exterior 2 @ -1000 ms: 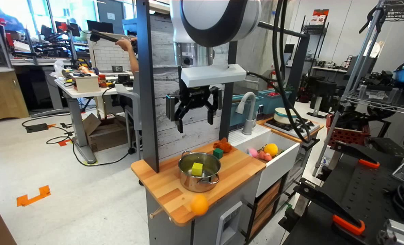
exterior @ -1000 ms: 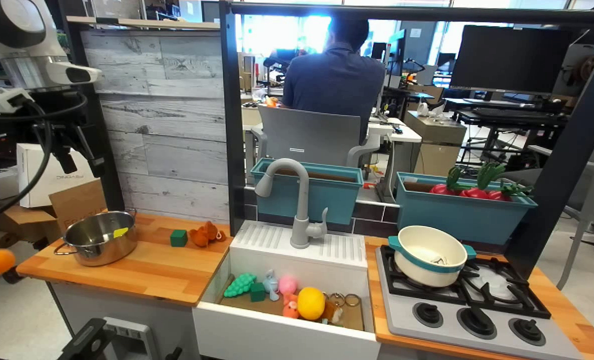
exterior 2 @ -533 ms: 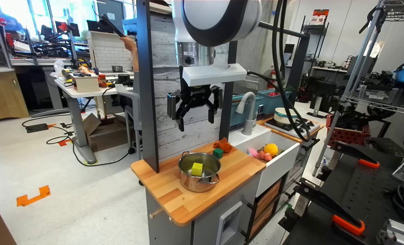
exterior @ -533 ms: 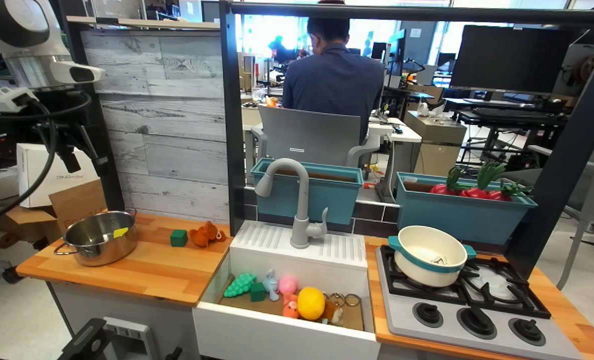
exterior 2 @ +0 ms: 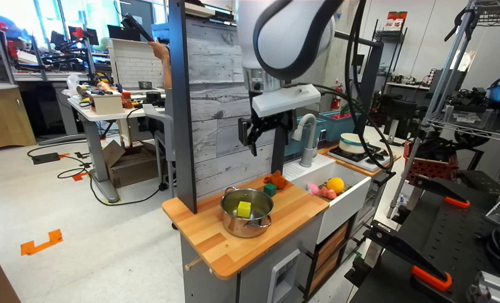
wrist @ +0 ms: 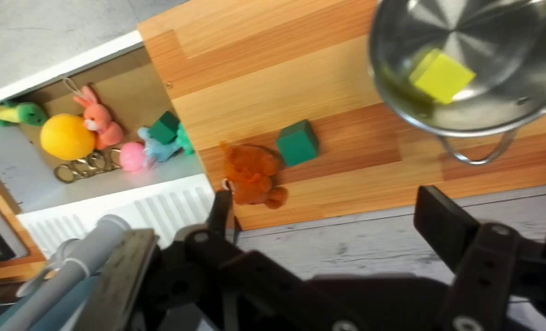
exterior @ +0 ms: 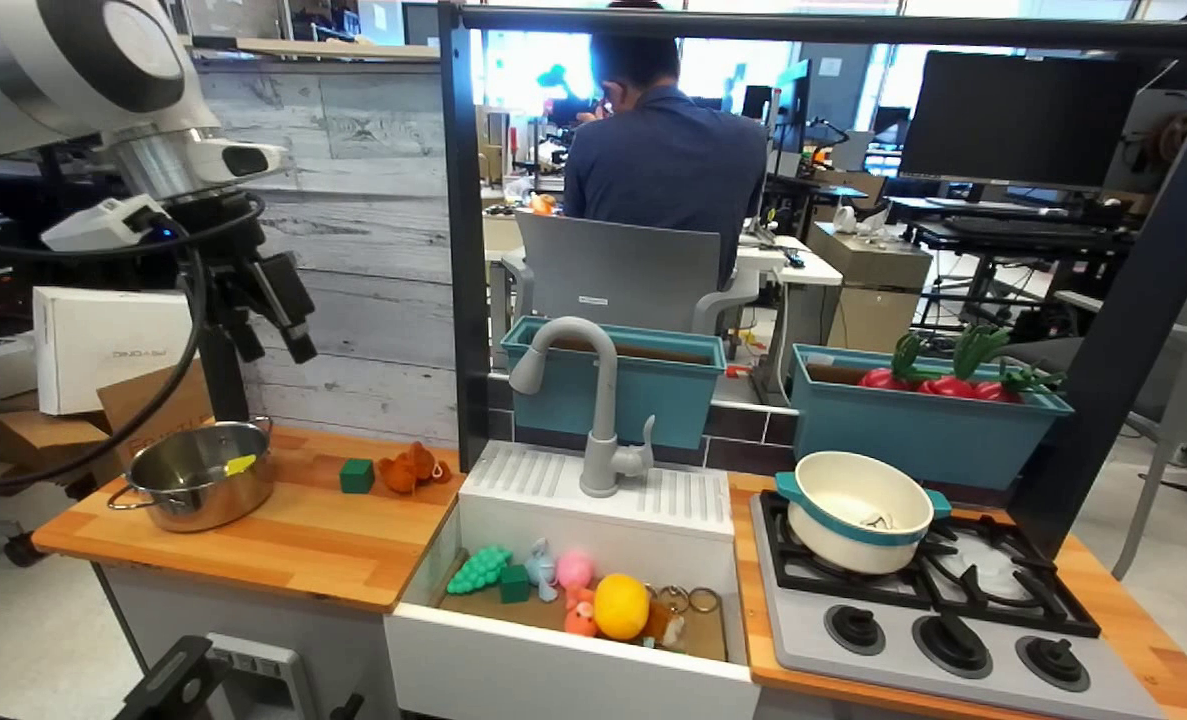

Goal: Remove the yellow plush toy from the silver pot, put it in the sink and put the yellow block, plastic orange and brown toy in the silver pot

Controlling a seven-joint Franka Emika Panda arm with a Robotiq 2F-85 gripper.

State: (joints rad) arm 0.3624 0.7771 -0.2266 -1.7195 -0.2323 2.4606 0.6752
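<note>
The silver pot [exterior: 208, 503] stands on the wooden counter in both exterior views [exterior 2: 238, 225], with the yellow block [exterior 2: 244, 209] inside; the wrist view shows the block [wrist: 442, 76] too. The brown toy [exterior: 413, 468] lies near the counter's sink end, beside a green cube; it also shows in the wrist view [wrist: 252, 177]. The yellow plush toy [exterior: 621, 607] lies in the white sink [exterior: 563, 665] among other toys. The plastic orange is out of view. My gripper [wrist: 324, 202] is open and empty, high above the counter in both exterior views [exterior: 276, 345] [exterior 2: 271, 144].
The green cube [wrist: 298, 142] sits between brown toy and pot. The grey faucet [exterior: 603, 410] rises behind the sink. A plank wall [exterior: 353, 270] and dark post [exterior: 465, 240] stand behind the counter. A white-and-teal pot [exterior: 861, 515] sits on the stove.
The plastic orange was in the air off the counter's end a second ago, then vanished from view. My open gripper has since moved toward the sink side and turned.
</note>
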